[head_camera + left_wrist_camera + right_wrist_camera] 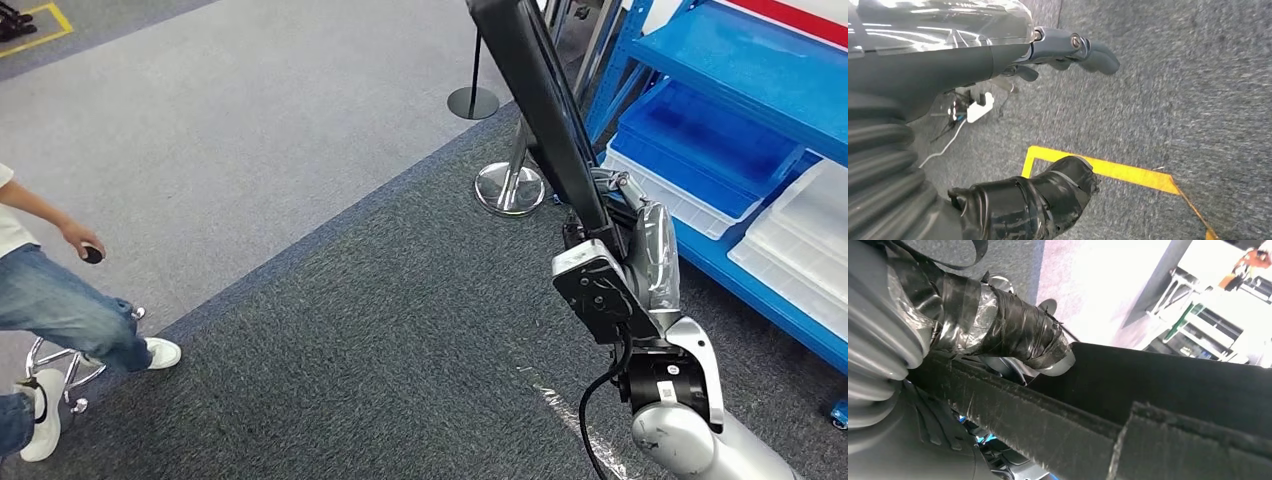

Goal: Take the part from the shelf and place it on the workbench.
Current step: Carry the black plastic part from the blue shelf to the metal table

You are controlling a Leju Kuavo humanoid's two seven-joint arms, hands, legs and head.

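Observation:
The part is a long black flat bar that rises steeply toward the top of the head view. My right hand grips its lower end, just in front of the blue shelf. In the right wrist view my tape-wrapped thumb presses over the part's rough black edge; the other fingers are hidden behind it. In the left wrist view my left hand hangs over grey carpet, fingers apart from the taped thumb, holding nothing.
The shelf carries blue and clear plastic bins close to my right arm. Two stanchion bases stand on the carpet near the part. A person in jeans is at the left, with a small dark object in one hand. Yellow floor tape lies below my left hand.

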